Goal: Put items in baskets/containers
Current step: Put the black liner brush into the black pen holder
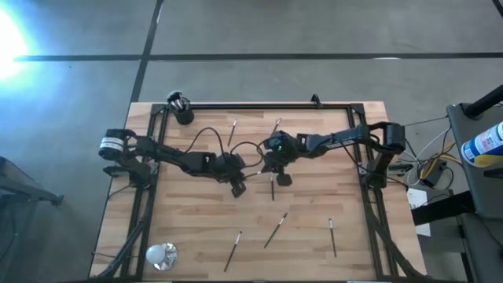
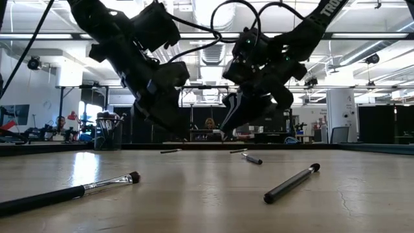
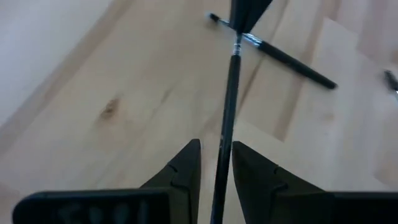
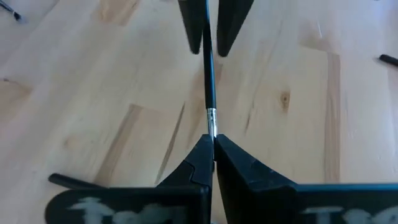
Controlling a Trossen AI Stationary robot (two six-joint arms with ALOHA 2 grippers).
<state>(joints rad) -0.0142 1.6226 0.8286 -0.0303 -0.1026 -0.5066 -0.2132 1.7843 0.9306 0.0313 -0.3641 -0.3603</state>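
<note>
One thin makeup brush with a black handle and a silver ferrule spans between my two grippers above the middle of the table. My left gripper is part open around its handle. My right gripper is shut on its bristle end. The black cup stands upright at the far left corner with several brushes in it. Other brushes lie flat on the wood. My left gripper has the brush's dark handle loose between its two parted fingers, with the handle running forward along them. The fingers slant down toward the table's right side. The brush is clear of the table. My right gripper pinches the brush just behind the ferrule, at the bristle end, at the fingertips. Its fingers slant down toward the table's left side, in line with the brush. The bristles are hidden between the fingers.
A shiny whitish round object sits at the near left corner. Loose brushes lie near the front edge and one lies just beyond the held brush. A black frame rail runs along the far edge.
</note>
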